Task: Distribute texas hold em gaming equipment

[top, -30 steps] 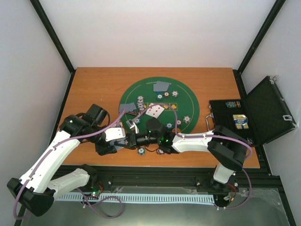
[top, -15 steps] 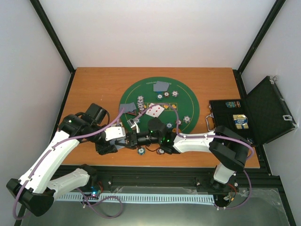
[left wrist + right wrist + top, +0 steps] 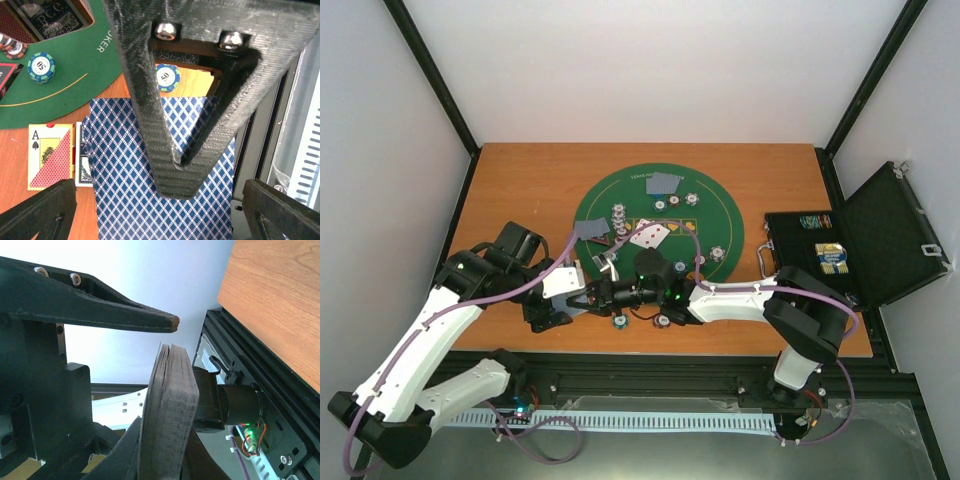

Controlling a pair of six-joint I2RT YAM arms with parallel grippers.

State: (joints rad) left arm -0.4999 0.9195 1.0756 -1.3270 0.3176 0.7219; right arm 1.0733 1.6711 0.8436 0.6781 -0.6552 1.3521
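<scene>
Orange tabletop (image 3: 520, 190) fills your overhead view, where left pincer (image 3: 582, 299) and right pincer (image 3: 603, 294) meet tip to tip, the green mat (image 3: 725, 215) just beyond them. From the left wrist, its fingers (image 3: 40, 212) stand wide apart either side of the deck of cards (image 3: 120, 200), with one right-pincer finger lying across it. From the right wrist, that pincer clamps the deck edge-on, and a left-pincer finger stands clear of it.

White left arm (image 3: 425, 335) bends inward and white right arm (image 3: 740, 298) stretches leftward, so the 2 meet tip to tip. The black left gripper (image 3: 160, 192) gapes wide. The black right gripper (image 3: 167, 365) pinches a blue-diamond-backed card deck (image 3: 125, 200).
</scene>
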